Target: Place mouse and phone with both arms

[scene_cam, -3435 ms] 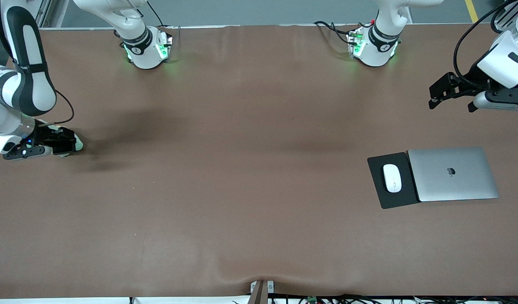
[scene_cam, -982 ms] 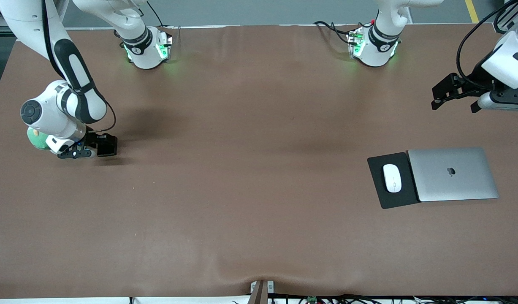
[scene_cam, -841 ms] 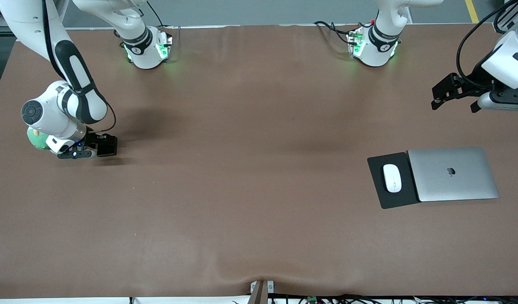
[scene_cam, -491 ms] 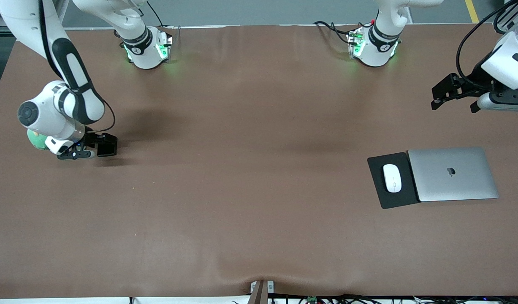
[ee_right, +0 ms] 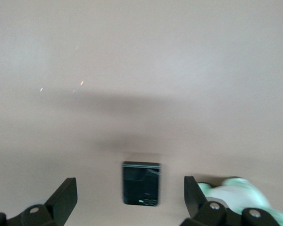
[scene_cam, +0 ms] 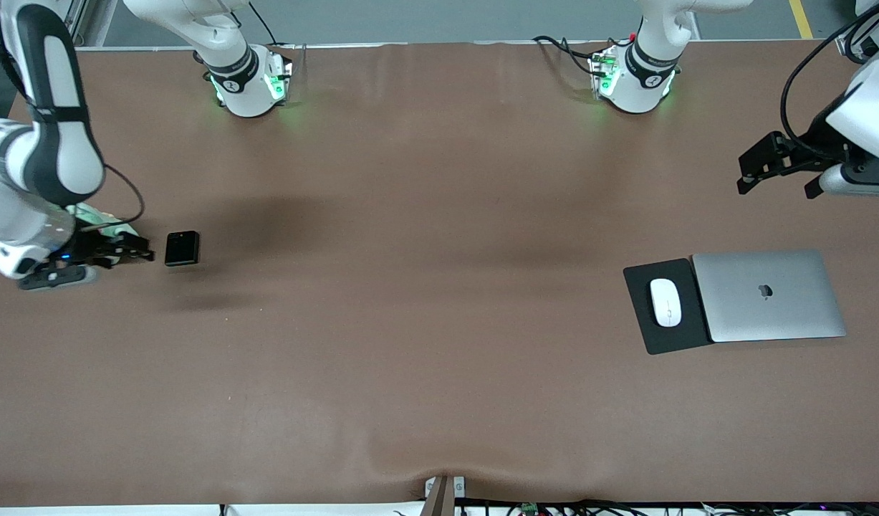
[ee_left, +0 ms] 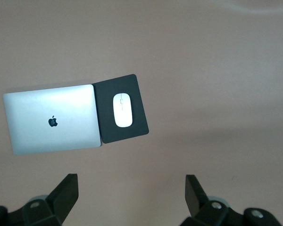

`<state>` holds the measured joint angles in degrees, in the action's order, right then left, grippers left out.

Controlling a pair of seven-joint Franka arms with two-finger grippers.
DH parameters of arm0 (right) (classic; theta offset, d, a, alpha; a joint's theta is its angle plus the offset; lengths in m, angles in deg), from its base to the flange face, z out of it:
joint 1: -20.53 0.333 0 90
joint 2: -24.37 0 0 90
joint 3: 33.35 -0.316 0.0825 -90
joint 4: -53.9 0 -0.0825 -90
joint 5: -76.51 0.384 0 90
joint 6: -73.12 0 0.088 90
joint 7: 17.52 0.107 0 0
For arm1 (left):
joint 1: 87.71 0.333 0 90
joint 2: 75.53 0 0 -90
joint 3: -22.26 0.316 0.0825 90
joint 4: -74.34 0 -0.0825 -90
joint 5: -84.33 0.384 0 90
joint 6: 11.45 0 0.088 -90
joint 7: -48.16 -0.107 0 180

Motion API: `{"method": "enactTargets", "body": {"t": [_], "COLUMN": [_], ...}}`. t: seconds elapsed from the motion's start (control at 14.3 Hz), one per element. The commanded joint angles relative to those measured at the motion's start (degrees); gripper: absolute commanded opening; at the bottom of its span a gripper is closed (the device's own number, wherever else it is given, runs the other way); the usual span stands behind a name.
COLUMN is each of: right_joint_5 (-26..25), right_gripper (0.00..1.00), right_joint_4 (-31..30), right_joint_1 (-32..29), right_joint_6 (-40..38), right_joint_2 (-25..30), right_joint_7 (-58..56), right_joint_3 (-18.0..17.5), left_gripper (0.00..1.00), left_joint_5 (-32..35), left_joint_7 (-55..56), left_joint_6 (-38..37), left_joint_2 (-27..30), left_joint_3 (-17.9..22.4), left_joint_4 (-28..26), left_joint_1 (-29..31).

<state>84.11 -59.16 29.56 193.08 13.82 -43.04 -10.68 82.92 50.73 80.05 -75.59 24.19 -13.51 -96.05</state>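
Note:
The black phone lies flat on the brown table near the right arm's end. My right gripper is open and empty, just beside the phone toward the table's end. In the right wrist view the phone shows between the spread fingers. The white mouse sits on a black mouse pad near the left arm's end. My left gripper is open and empty, up in the air, waiting. The left wrist view shows the mouse below its wide-open fingers.
A closed silver laptop lies against the mouse pad, toward the left arm's end; it also shows in the left wrist view. A pale green and white thing shows by the right wrist. Both arm bases stand along the table's back edge.
My right gripper has let go of the phone and drawn back toward the right arm's end of the table. The phone stays on the table. The left gripper has barely moved.

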Motion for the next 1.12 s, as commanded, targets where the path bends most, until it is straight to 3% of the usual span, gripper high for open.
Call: {"method": "enactTargets", "body": {"t": [0.0, 0.21, 0.35, 0.42, 0.56, 0.7, 1.05], "right_joint_5": [-4.43, -5.93, -6.28, -6.8, -8.9, -10.14, -9.27], "right_gripper": [1.0, 1.0, 1.0, 1.0, 1.0, 1.0, 1.0], "right_joint_4": [11.25, 16.9, 19.71, 20.07, 19.11, 19.46, 25.6], "right_joint_1": [-4.7, -8.13, -14.97, -16.75, -13.53, -9.22, -8.33], "right_joint_6": [-10.51, -14.84, -17.91, -19.32, -21.08, -23.19, -31.19], "right_joint_2": [-1.32, -0.71, 0.51, 2.35, 6.31, 8.07, 9.05], "right_joint_7": [8.7, 14.35, 15.5, 15.76, 19.17, 23.13, 23.58], "right_joint_3": [-7.78, -13.33, -21.04, -23.26, -22.24, -18.2, -18.62], "left_gripper": [1.0, 1.0, 1.0, 1.0, 1.0, 1.0, 1.0], "left_joint_5": [-1.14, -1.14, -1.14, -1.14, -1.14, -1.14, -1.06], "left_joint_7": [-0.1, -0.19, -0.1, 0.07, 0.25, -0.01, 0.77], "left_joint_6": [-1.94, -2.02, -2.03, -2.03, -2.03, -2.03, -2.46], "left_joint_2": [-1.61, -1.35, -1.26, -1.26, -1.17, -1.08, -0.73], "left_joint_3": [0.88, 0.97, 0.97, 0.97, 0.97, 0.97, 0.53], "left_joint_4": [3.12, 2.68, 2.59, 2.59, 2.68, 2.59, 2.59], "left_joint_1": [-0.01, -0.01, -0.09, -0.09, -0.09, -0.09, -0.01]}}
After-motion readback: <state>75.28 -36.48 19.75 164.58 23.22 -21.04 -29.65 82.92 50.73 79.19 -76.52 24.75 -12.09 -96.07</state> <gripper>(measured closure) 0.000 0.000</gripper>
